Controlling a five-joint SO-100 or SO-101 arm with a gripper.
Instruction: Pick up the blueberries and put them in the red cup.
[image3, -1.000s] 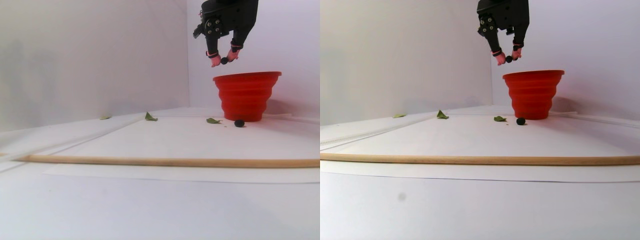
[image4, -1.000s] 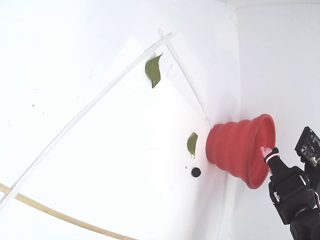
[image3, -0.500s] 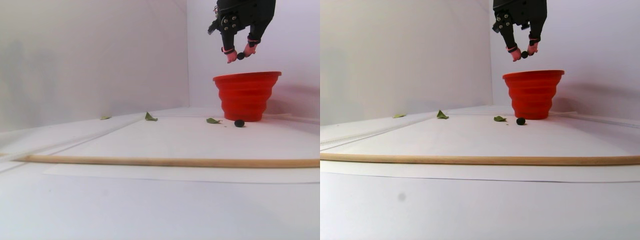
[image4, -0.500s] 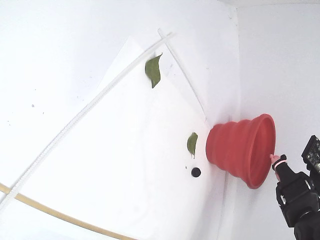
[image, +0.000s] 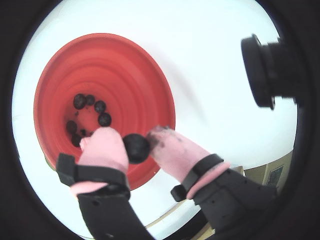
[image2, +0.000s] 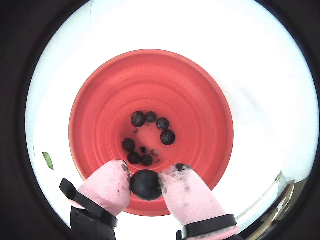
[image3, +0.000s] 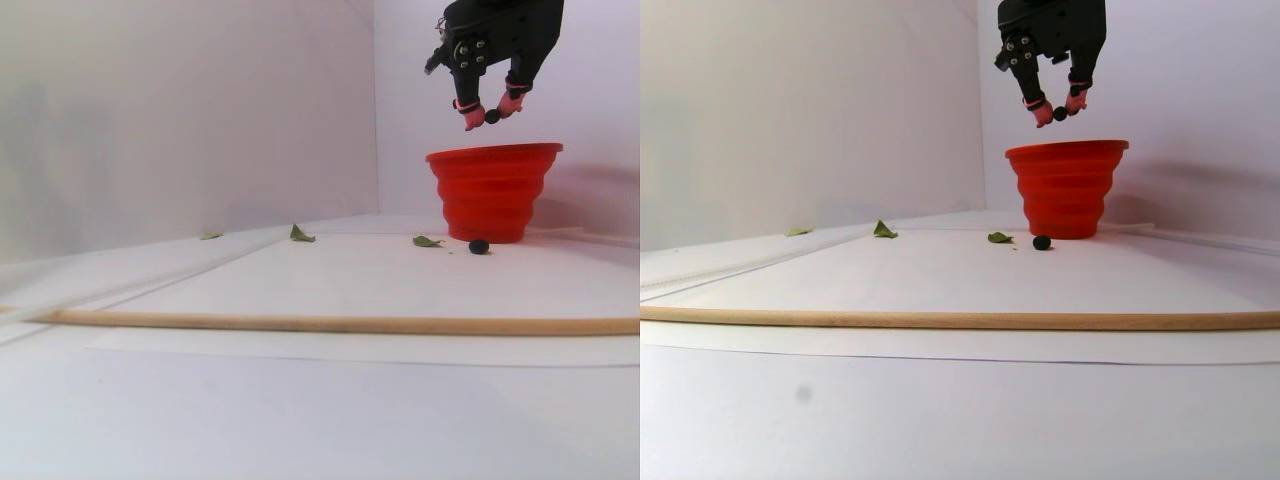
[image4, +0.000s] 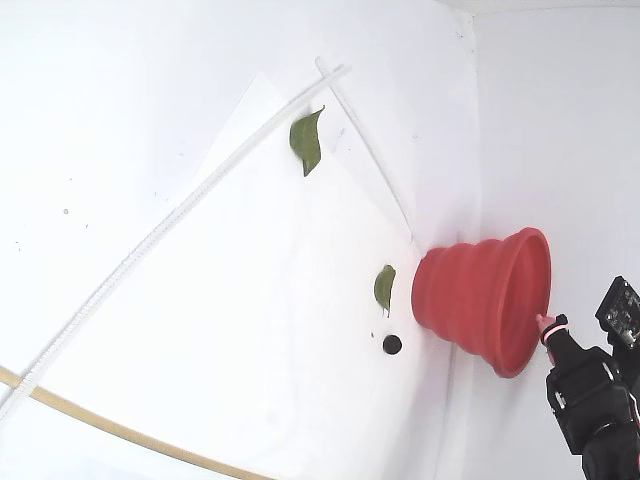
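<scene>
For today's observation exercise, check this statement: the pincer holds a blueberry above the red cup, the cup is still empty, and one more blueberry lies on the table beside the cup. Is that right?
Not quite: the red cup is not empty. A wrist view shows several blueberries already lying at its bottom. The rest stands: the pincer holds a blueberry above the cup, and one more blueberry lies on the table beside it.

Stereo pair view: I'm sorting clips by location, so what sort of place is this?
Probably a home-built test booth, not a kitchen: plain white walls, a paper sheet, a wooden dowel marking its front.
</scene>
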